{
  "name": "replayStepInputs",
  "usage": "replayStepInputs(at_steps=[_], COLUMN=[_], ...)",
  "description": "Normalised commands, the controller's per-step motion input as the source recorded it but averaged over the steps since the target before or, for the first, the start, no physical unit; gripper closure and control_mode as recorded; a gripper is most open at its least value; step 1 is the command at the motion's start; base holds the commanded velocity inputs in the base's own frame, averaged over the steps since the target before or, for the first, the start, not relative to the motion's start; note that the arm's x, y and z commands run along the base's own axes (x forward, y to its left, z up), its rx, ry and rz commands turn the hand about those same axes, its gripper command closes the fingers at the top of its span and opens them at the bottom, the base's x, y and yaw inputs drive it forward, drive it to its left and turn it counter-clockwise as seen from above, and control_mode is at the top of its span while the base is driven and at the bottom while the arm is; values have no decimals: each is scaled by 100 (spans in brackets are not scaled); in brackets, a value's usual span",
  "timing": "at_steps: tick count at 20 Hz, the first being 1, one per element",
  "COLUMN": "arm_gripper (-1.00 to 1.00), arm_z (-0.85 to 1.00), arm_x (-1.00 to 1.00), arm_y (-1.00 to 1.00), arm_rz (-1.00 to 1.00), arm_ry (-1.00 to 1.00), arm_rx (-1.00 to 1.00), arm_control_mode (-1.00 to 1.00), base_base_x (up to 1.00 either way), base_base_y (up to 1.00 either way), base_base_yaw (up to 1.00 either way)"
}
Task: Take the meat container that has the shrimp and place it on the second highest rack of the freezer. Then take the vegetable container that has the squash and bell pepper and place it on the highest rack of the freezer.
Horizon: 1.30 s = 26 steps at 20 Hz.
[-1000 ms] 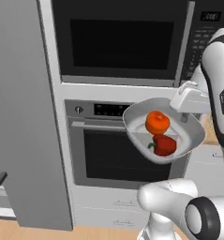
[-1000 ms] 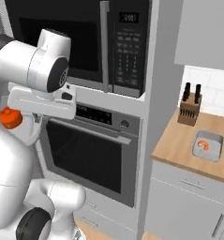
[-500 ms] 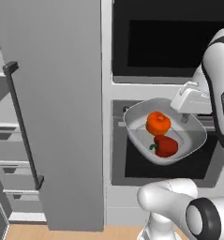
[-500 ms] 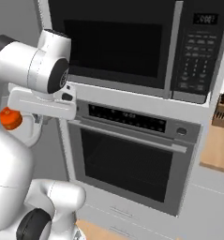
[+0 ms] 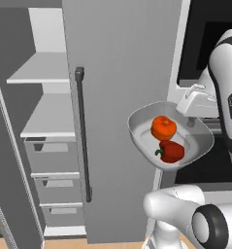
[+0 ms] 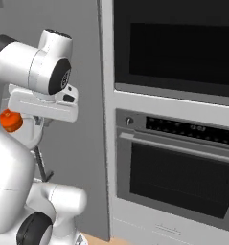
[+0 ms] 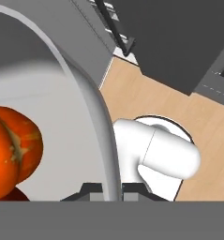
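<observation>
Tool point(image 7: 112, 190) clamped on the rim of a grey vegetable container point(image 5: 142, 127), squash point(image 5: 163, 128) and bell pepper point(image 5: 171, 151) inside, held beside the open freezer point(image 5: 122, 73), pale highest rack point(image 5: 42, 68) at left

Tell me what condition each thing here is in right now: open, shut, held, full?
Freezer: door open, shelves bare.
Freezer door: swung wide.
Vegetable container: held up at its rim.
Squash: in the container.
Bell pepper: beside the squash.
Pincer: shut on the container's rim.
Oven: door shut.
</observation>
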Motion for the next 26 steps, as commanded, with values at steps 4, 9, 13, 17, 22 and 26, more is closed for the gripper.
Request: replayStepInputs(at_steps=[4,9,13,17,22,26], arm_gripper=[100,100,100,100,100,100], arm_z=[0,0,0,0,0,0], arm_x=[0,0,0,0,0,0], arm_y=[0,0,0,0,0,0], arm_rz=[0,0,0,0,0,0], arm_ry=[0,0,0,0,0,0], arm_rx=[0,0,0,0,0,0], arm_control_mode=[100,100,100,100,100,100], base_base_x=[-2,-3,0,0,12,11], base_base_y=[84,72,56,32,29,45], base_base_yaw=[-20,-20,-20,-19,-17,-15])
